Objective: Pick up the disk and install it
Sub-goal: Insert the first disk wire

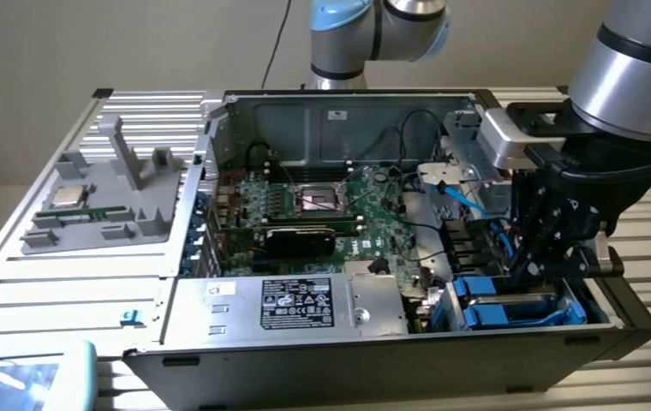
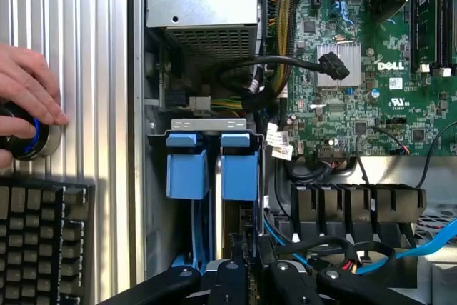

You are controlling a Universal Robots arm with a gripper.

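Tool point(image 1: 543, 257) lowered into the open computer case point(image 1: 302, 360), at the drive bay on the exterior view's right. Fingers nearly closed. Disk point(image 2: 239, 166) seated upright in the bay in its blue frame, beside a second blue carrier point(image 2: 187, 166). Outside the case, a hand point(image 2: 28, 101) on a knob point(image 2: 32, 141), near a keyboard point(image 2: 43, 241) on the tabletop point(image 2: 93, 69).

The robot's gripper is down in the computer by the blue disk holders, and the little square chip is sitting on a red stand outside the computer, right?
Not quite: the stand is grey, not red, as the exterior view shows. The chip does sit on it outside the computer, and the gripper is down by the blue disk holders.
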